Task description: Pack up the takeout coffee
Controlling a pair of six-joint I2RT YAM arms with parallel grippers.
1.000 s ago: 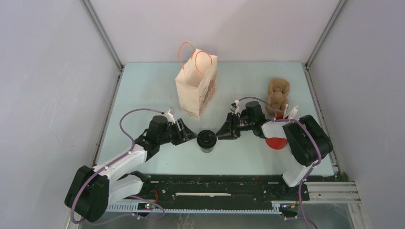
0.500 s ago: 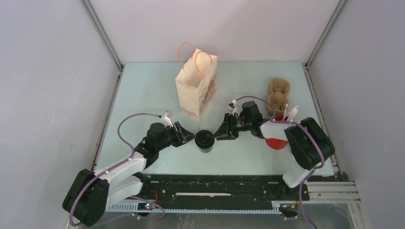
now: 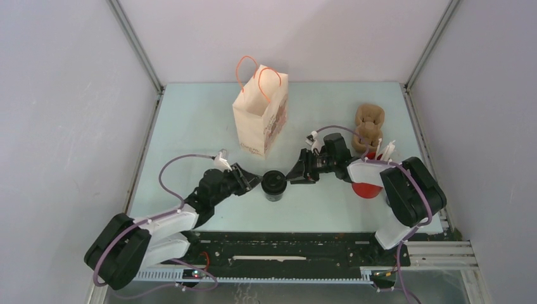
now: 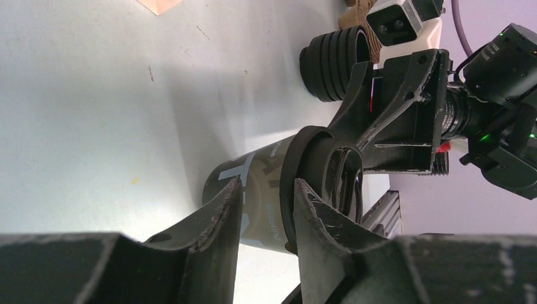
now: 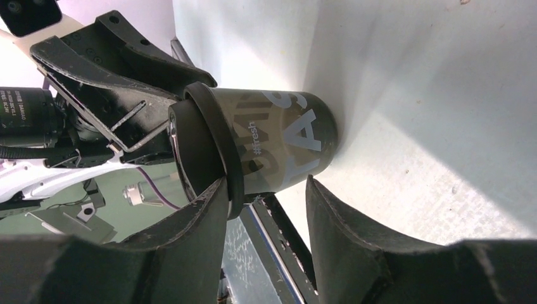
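The takeout coffee [image 3: 273, 184], a black lidded cup with pale lettering, stands upright on the table between my two grippers. My left gripper [image 3: 254, 180] is at its left side and my right gripper [image 3: 292, 177] at its right. In the left wrist view the cup [image 4: 263, 202] shows just beyond the gripper [image 4: 266, 185], whose jaws stand a narrow gap apart, one tip by the lid rim. In the right wrist view the cup [image 5: 278, 142] lies just past the open gripper [image 5: 263, 185], one fingertip overlapping the lid rim. Neither gripper visibly clamps the cup.
A paper bag [image 3: 259, 117] with orange handles stands open behind the cup. A brown pulp carrier [image 3: 368, 125] lies at the back right. A red cup [image 3: 366, 188] with white sticks stands under the right arm. A black rail runs along the near edge.
My left gripper's jaws have narrowed but the gripper has hardly shifted. The right gripper and the cup have stayed almost where they were.
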